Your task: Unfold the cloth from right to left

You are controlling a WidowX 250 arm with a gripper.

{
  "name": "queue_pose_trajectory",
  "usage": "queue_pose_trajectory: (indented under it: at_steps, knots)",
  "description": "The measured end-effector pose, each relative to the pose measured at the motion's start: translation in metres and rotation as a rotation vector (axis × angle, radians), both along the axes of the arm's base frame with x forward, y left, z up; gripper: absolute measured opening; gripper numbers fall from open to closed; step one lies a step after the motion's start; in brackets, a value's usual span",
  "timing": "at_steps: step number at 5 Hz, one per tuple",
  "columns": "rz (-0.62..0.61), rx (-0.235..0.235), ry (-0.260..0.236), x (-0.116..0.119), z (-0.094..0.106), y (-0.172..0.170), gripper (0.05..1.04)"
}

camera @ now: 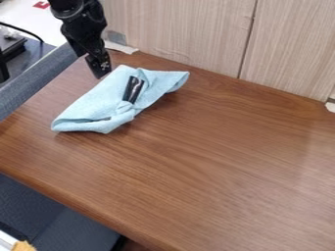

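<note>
cloth [98, 105] lies just beside the gripper [99, 69]; whether that's spread or pressed together, i can't tell.

Wooden table [216, 162], pale panels [177, 29], blue-grey fabric [34, 81]

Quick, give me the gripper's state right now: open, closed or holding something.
Gripper: open or closed cannot be told; it is by the blue cloth's upper-left edge, and any hold on it is unclear.

A wooden table [216, 162] bears a cloth [98, 105] (pale blue, rumpled).
</note>
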State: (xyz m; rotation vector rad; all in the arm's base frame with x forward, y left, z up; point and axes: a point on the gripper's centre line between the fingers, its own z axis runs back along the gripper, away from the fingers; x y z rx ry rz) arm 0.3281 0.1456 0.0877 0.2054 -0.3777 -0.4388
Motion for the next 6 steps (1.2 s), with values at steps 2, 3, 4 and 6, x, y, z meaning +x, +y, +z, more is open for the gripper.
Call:
queue_pose_trajectory:
  at_steps: [2,3,4,6]
  knots:
    - [0.021,-0.115,0.057,0.011,-0.028,-0.009,0.999]
    - [0.006,-0.173,0.068,0.032,-0.045,-0.020,0.999]
    - [-0.020,-0.216,0.078,0.049,-0.057,-0.033,0.999]
    - [-0.079,-0.220,0.125,0.057,-0.071,-0.049,0.666]
